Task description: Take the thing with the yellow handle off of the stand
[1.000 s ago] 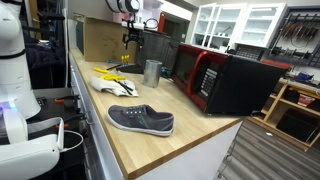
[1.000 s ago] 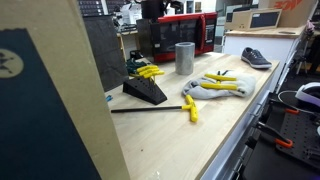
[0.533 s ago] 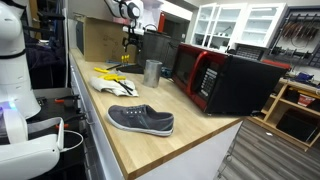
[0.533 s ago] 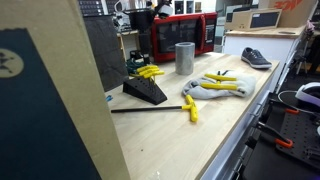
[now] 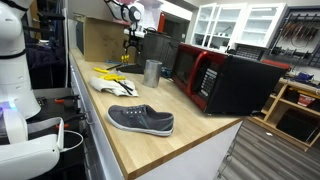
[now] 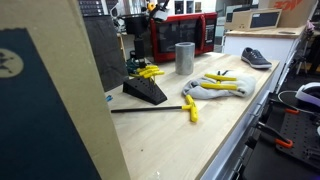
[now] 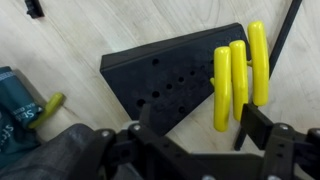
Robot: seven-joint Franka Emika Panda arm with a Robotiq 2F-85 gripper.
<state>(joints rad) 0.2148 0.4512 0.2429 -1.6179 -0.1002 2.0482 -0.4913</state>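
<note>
My claw (image 7: pixel 200 135) hangs spread apart above the stand (image 7: pixel 160 75), where the tool (image 7: pixel 222 88) sits packed against two other handles (image 7: pixel 258 62) on its right side, so closing off-centre could pinch neighbours or drag the stand across the counter (image 7: pixel 60 50) toward the cup (image 6: pixel 185 57), and straight up looks clearest.
</note>
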